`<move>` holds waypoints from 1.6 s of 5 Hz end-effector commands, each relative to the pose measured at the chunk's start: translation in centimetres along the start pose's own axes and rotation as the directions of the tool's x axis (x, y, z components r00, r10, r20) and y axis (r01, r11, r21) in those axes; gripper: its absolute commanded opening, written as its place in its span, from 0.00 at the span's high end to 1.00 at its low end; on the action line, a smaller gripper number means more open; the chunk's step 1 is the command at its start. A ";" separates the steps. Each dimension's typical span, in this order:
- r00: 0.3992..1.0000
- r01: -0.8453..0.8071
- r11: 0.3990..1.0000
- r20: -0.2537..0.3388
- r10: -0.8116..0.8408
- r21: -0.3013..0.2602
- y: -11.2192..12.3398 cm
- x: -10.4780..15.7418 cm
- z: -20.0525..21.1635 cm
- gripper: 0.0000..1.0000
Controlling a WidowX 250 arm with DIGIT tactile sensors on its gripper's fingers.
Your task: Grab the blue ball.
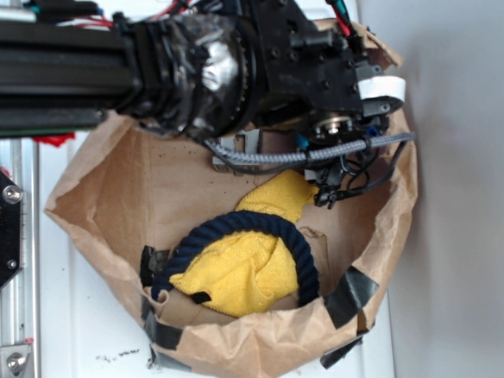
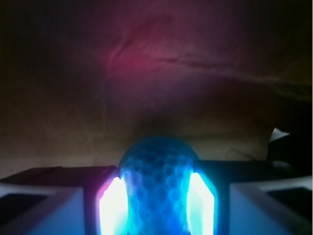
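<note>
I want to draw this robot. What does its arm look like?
The arm is black and blocky, with shiny dark tape wrapped around one joint. A grey braided cable and thin black wires hang beneath it, and a white band sits near the end. In the wrist view, its fingers glow bright.

On my screens I counted one blue ball, one navy rope ring, one yellow cloth, one brown paper bag holding them, and two lit fingers beside the ball.
</note>
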State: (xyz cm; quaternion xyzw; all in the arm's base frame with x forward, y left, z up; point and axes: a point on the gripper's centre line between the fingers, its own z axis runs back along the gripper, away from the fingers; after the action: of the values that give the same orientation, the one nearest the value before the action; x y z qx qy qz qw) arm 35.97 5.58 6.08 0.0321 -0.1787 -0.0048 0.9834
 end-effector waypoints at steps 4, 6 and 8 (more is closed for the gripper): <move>0.981 0.196 0.981 0.007 -0.196 -0.008 -7.2 -2.1 15.8 1.00; 0.997 0.048 0.979 -0.074 -0.034 0.196 -1.5 -3.4 15.9 1.00; 0.999 -0.014 0.983 -0.036 0.021 0.184 0.7 -3.7 16.4 1.00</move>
State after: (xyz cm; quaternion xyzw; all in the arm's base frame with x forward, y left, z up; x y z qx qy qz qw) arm 26.26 4.90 18.50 0.1134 -0.1377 0.0108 0.9839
